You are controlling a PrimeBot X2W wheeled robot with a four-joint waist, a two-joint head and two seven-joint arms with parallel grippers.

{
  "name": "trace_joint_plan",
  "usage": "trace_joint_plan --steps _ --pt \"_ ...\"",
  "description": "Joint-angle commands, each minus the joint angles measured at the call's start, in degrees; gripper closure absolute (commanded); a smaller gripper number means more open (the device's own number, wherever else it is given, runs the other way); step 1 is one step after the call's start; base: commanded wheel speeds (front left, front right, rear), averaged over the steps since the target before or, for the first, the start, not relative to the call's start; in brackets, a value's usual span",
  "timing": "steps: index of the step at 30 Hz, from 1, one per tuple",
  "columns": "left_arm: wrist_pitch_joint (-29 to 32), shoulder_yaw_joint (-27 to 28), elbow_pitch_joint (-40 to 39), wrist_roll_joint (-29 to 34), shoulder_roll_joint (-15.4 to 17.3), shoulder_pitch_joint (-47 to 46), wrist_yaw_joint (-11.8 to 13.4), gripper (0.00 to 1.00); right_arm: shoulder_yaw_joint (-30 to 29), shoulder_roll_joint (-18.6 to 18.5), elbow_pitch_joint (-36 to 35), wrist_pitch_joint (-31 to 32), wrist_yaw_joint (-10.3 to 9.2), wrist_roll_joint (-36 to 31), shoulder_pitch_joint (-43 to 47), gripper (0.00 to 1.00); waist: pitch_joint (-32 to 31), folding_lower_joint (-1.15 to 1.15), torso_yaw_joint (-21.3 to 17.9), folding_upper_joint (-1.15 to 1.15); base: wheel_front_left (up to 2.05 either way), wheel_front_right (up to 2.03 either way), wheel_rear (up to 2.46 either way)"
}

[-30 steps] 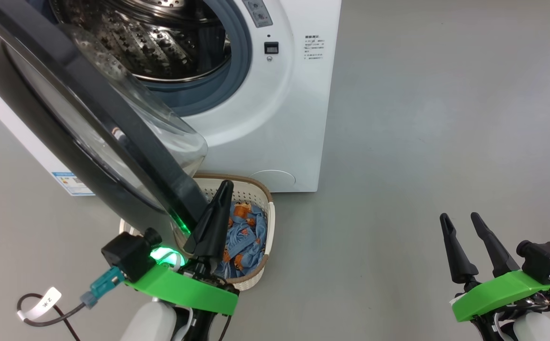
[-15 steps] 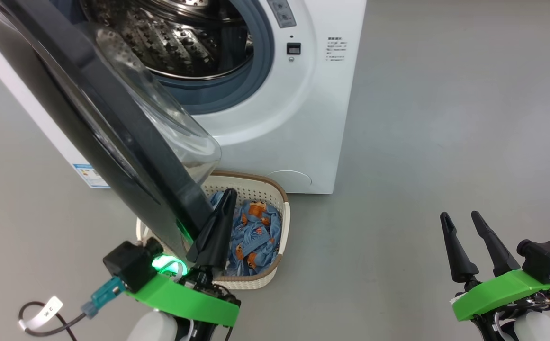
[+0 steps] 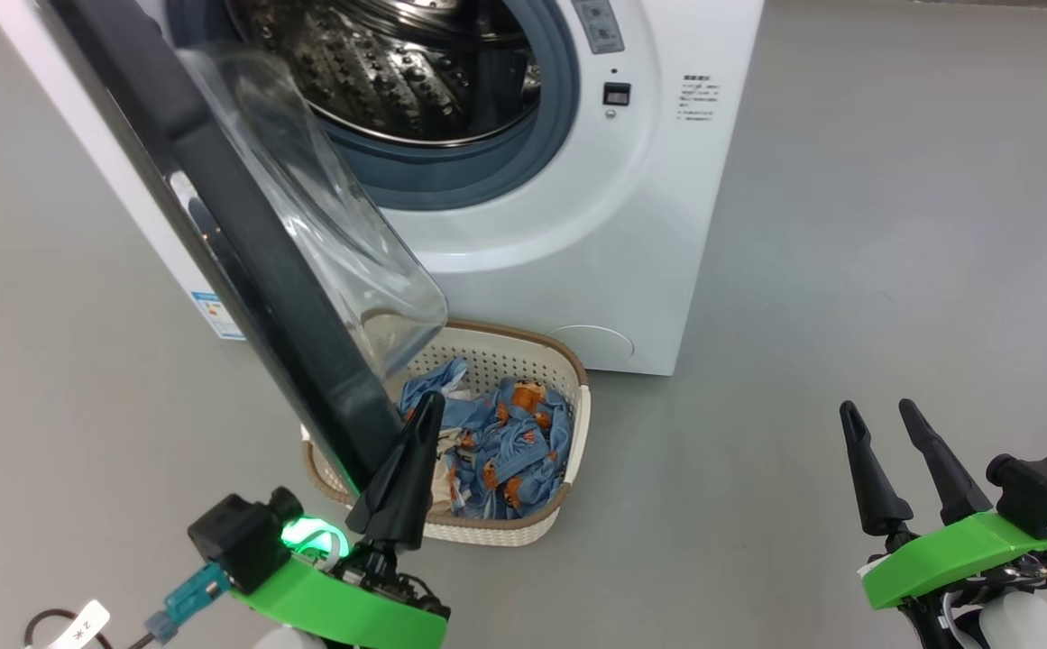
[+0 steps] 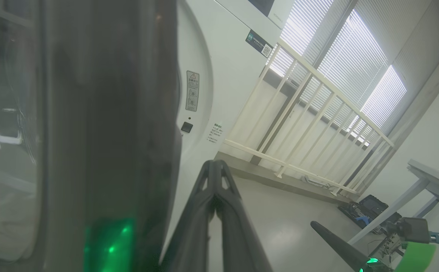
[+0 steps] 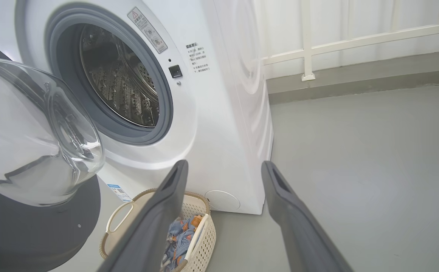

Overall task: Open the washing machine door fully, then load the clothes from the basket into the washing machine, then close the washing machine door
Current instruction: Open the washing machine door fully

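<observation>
Door-opening step, by my read; the washing machine door (image 3: 243, 261) is standing partly swung out, nearly edge-on in the head view, with its glass bowl (image 3: 370, 261) bulging toward the drum (image 3: 415, 72); not fully open yet.

Your left gripper (image 3: 431, 403) is sitting with fingers clenched together, grasping nothing, just beside the door's lower free edge on the inner-face side; it's looking like contact, but you can't confirm that. In the left wrist view the door (image 4: 109, 113) is looming just left of the closed fingers (image 4: 200, 211).

Relation you're working with: the door is lying to the left of your fingers, its edge running from upper left down to the middle of the head view; so the push is likely going leftward, away from the washing machine (image 3: 595, 225) front. Your left arm is far nearer; your right gripper (image 3: 877, 410) is hanging well apart at lower right, fingers spread wide and holding nothing, over bare floor (image 3: 848, 225).

The basket (image 3: 496, 532) is sitting on the floor close against the machine front, partly under the door's lower edge; the clothes (image 3: 514, 433) are lying inside it, blue bear print, with a cream piece (image 3: 453, 469) right by your left fingers.

Room: open floor is showing left of the door for the swing; the tight spot is below your fingers, where rim and cloth are close; dipping there is risking a snag.
</observation>
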Motion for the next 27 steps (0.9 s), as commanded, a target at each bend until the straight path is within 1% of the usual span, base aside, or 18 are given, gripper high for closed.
trace_joint_plan --steps 1,9,27 --pt "-0.4 4.2 -0.3 0.6 3.0 0.0 1.1 1.00 0.8 -0.8 -1.4 -0.7 0.32 -0.8 -1.0 0.00 0.0 0.00 0.6 0.00 0.00 0.00 0.00" --pt "-0.4 4.5 -1.7 1.2 4.0 1.4 2.0 1.00 1.0 -0.8 -1.5 -0.7 0.32 -0.8 -1.3 0.00 0.2 0.00 2.6 0.00 0.00 0.00 0.00" --pt "0.6 7.2 -10.9 1.7 7.1 8.7 7.7 1.00 0.9 -1.5 -1.6 -0.7 0.32 -0.7 -1.1 0.00 0.3 0.00 7.8 0.00 0.00 0.00 0.00"
